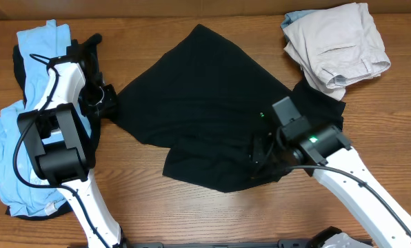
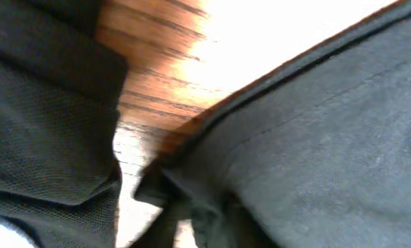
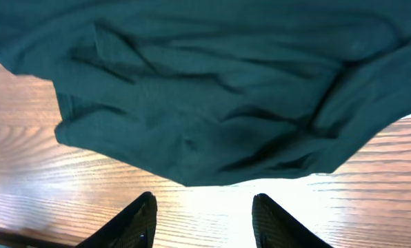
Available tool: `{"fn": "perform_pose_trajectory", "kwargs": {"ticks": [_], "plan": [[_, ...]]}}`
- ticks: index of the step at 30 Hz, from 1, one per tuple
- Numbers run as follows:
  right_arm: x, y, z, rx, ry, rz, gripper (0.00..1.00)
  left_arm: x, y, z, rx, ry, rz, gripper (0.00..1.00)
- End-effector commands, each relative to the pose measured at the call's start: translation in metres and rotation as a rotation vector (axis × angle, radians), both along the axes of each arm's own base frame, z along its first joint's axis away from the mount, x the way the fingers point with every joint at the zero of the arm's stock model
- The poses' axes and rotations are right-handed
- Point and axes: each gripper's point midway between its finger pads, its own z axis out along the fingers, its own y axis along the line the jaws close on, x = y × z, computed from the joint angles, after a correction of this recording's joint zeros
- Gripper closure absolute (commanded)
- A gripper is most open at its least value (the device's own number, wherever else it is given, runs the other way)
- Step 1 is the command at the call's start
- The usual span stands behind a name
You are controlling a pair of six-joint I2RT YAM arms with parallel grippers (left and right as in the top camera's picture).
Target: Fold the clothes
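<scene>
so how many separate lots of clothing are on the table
3: the black T-shirt spread in the middle, a light blue heap at the left edge, beige trousers at the far right corner. Blue fabric peeks from under the trousers, so more may be hidden.

One black T-shirt (image 1: pixel 205 103), one light blue shirt (image 1: pixel 12 151), one pair of beige trousers (image 1: pixel 336 45) and one further light blue piece (image 1: pixel 294 19) showing beneath the trousers, all on one wooden surface (image 1: pixel 157 207). Two robot grippers are present: one left gripper (image 1: pixel 110 103), one right gripper (image 1: pixel 261 155).
</scene>
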Motion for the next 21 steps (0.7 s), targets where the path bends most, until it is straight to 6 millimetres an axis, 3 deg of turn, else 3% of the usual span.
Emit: {"fn": "perform_pose_trajectory", "kwargs": {"ticks": [1,6,9,11,17,21], "plan": [[-0.008,0.01,-0.014,-0.022,0.05,0.006,0.52,-0.012,-0.01,-0.011,0.027,0.058,-0.041,0.96],[-0.013,0.015,-0.023,-0.042,0.086,0.016,0.52,-0.012,-0.011,-0.007,0.035,0.061,-0.05,0.96],[-0.017,0.016,-0.026,-0.049,0.094,0.027,0.52,-0.002,-0.011,0.019,0.03,0.03,-0.044,0.96],[-0.02,0.016,-0.031,-0.054,0.102,0.034,0.52,0.011,-0.01,0.051,0.034,-0.028,-0.041,0.96],[-0.043,0.018,-0.06,-0.057,0.17,0.049,0.52,0.046,-0.006,0.181,0.081,-0.324,-0.035,0.96],[-0.05,0.017,-0.084,-0.054,0.175,0.042,0.52,0.051,-0.005,0.237,0.108,-0.469,-0.034,0.96]]}}
